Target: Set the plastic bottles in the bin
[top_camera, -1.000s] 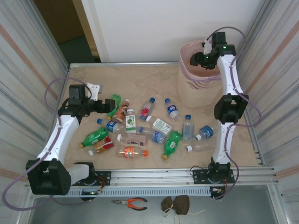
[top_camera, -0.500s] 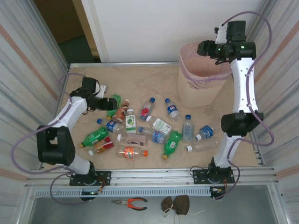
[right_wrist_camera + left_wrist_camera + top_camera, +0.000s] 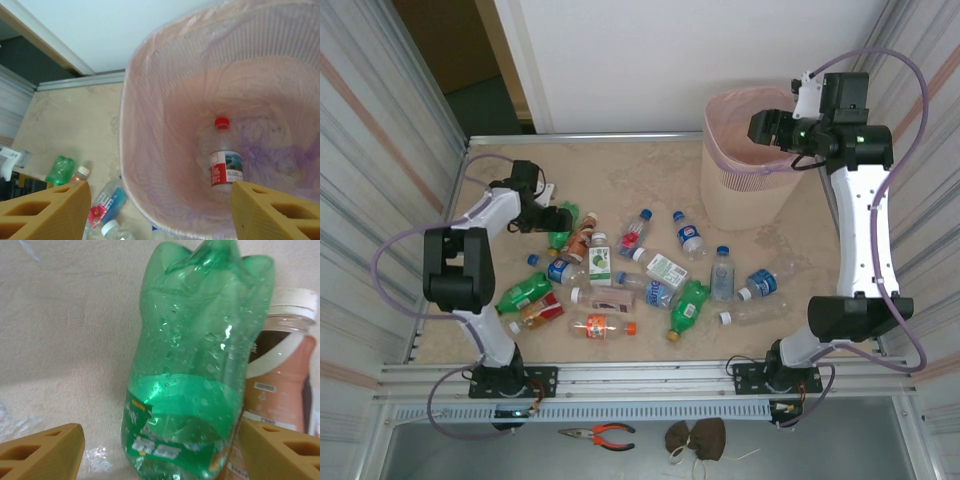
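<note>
Overhead, plastic bottles (image 3: pixel 666 270) litter the table (image 3: pixel 640 170); the right gripper (image 3: pixel 760 127) hovers over the bin (image 3: pixel 740 195). Left wrist: left gripper (image 3: pixel 160 432) spread, flanking a green bottle (image 3: pixel 195 370). Right wrist: right gripper likewise spread above a red-capped bottle (image 3: pixel 223 160) lying in the bin.

The beige ribbed, pink-lined bin (image 3: pixel 740 200) stands upright at the table's (image 3: pixel 620 170) far right corner, with a clear red-capped bottle (image 3: pixel 225 162) lying on its bottom. The other plastic bottles (image 3: pixel 665 268) lie scattered across the table's middle. Toward the left edge, a green bottle (image 3: pixel 195 375) lies just beside a brown white-capped one (image 3: pixel 280 385).
</note>
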